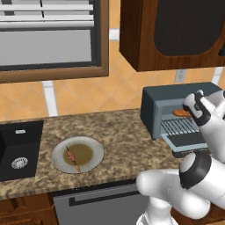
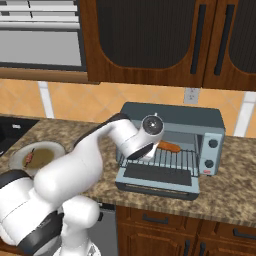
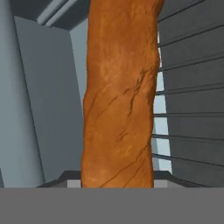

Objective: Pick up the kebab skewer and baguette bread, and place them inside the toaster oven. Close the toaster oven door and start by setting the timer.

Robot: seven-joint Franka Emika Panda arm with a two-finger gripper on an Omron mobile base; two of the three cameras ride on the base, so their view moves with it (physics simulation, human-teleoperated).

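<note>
Clenched on the cracked orange-brown baguette bread (image 3: 120,96), my claw (image 2: 152,150) reaches inside the boxy blue-grey toaster oven (image 2: 175,116); I should lower it flat onto the wire rack (image 2: 172,159) before releasing.

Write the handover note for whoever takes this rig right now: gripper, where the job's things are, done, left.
Gripper: reaching into the toaster oven, shut on the baguette bread over the wire rack.
Kebab skewer: on the plate beside the sink.
Toaster oven door: dropped open.
Done: bread carried into the oven.
Left: release bread, fetch skewer, put it in, close door, set timer.
</note>
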